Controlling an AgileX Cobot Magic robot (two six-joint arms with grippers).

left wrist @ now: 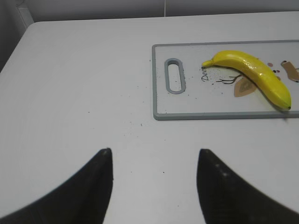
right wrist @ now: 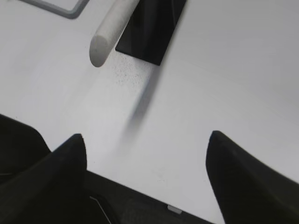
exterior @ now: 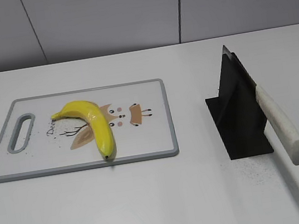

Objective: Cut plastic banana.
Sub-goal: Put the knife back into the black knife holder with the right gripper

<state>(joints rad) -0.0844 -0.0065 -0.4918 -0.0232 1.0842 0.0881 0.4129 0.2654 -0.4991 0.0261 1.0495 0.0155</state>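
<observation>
The plastic banana (exterior: 92,123) is whole and bright yellow and lies on a white cutting board (exterior: 148,140) with a grey rim at the table's left. It also shows in the left wrist view (left wrist: 257,74) at the upper right. A knife with a white handle (exterior: 279,123) rests slanted in a black stand (exterior: 240,115) at the right; its handle end shows in the right wrist view (right wrist: 110,35). My left gripper (left wrist: 154,151) is open and empty above bare table, left of the board. My right gripper (right wrist: 145,135) is open and empty near the table's front edge, short of the knife handle. Neither gripper shows in the exterior view.
The board (left wrist: 210,114) has a grey handle slot (left wrist: 174,75) at its left end and a printed cartoon. Small dark specks lie on the table (exterior: 162,200) near the stand and the board. The table's front edge (right wrist: 140,184) runs under my right gripper.
</observation>
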